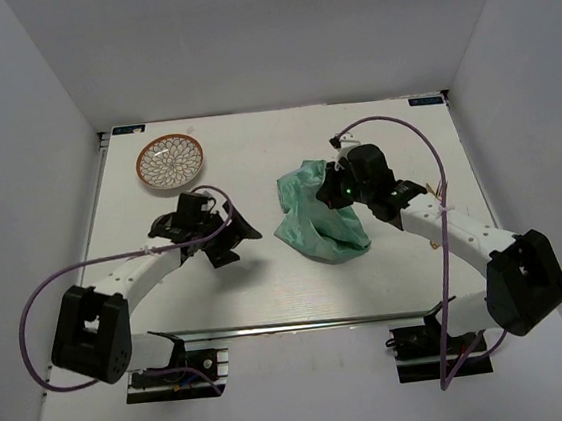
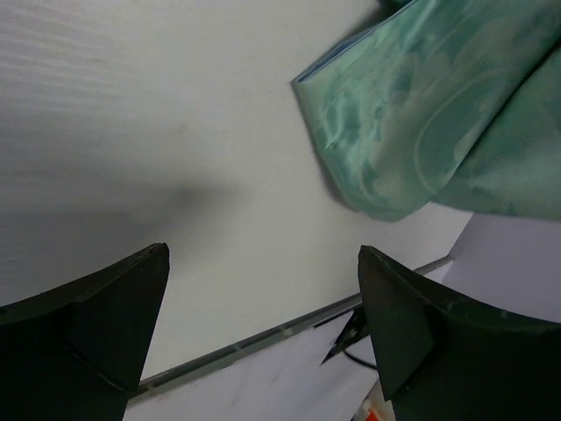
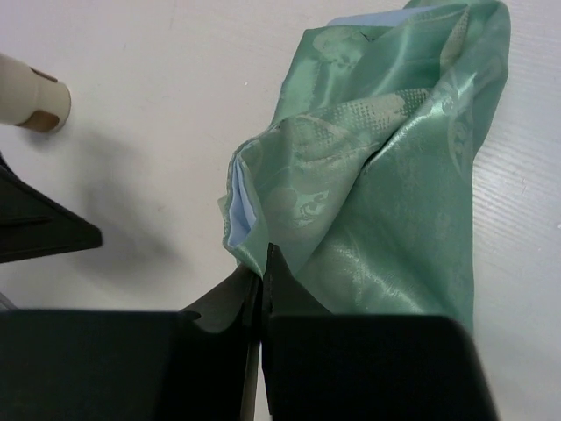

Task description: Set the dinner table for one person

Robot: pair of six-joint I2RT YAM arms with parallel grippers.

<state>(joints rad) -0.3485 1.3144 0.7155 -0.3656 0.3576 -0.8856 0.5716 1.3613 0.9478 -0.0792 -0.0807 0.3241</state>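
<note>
Right gripper [image 3: 263, 263] clenched on a fold of the green mat [image 1: 317, 222], which lies bunched right of centre on the dinner table [image 1: 270, 297]. Left gripper [image 1: 231, 232] hangs released, left of centre. Advise a slow lift, drawing the cloth toward the near edge so it opens flat.

I've got the dish [image 1: 170, 164] at the far left of the surface [image 1: 270, 292] and the cloth mat [image 1: 314, 222] right of centre. My left gripper [image 1: 236, 243] hangs left of the mat, apart from it. My right gripper [image 1: 332, 195] sits at the mat's far right side, pinching a fold. The rail [image 1: 303, 324] runs along the near edge.
</note>
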